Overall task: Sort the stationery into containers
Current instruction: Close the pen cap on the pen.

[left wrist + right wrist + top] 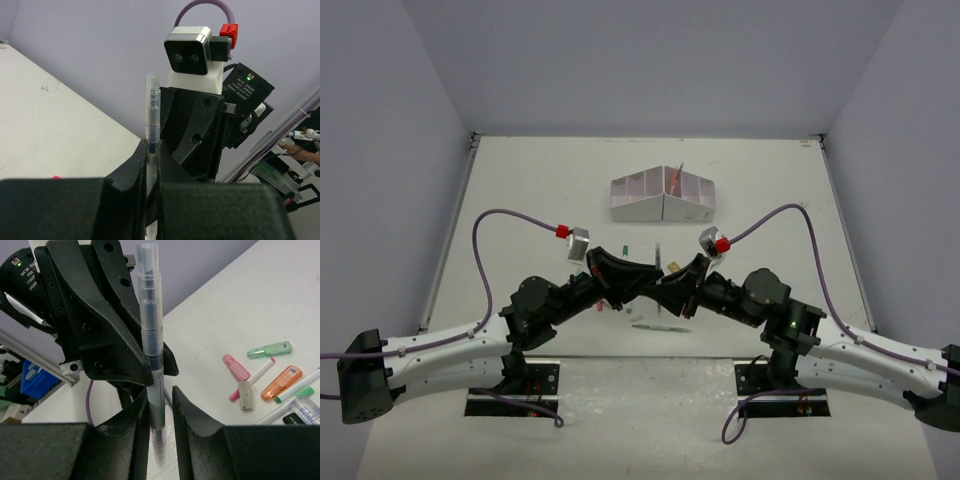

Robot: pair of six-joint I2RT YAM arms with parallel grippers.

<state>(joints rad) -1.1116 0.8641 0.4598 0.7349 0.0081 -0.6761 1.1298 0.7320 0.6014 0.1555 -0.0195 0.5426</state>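
Right between the fingers of the right end effector [161, 405] a grey pen [150, 315] stands upright. The jaws are apart: the pen lies against one finger, with a clear gap to the other. Just above those fingers the left end effector [150, 155] is clamped on the same pen, its two black fingers pressed together on the barrel at mid length. The clear tip rises above them in the left wrist view.

The left arm's fingers and wrist housing crowd the space just beyond the right end effector and hide the table [550, 200] behind them.

Loose stationery lies on the table to the open side of the right end effector, well apart from it. There is a pink piece [236, 367], a peach block [244, 395] touching a pink-and-white pen [252, 379], an orange piece [281, 383], a green cap-like piece [269, 349] and a green-tipped white pen [300, 390]. None of them is touched by either end effector.

Farther out, past both end effectors, the white organiser box [663, 197] sits on the table, with a thin pink stick leaning in one compartment. Some stationery lies on the table between it and the joined end effectors.
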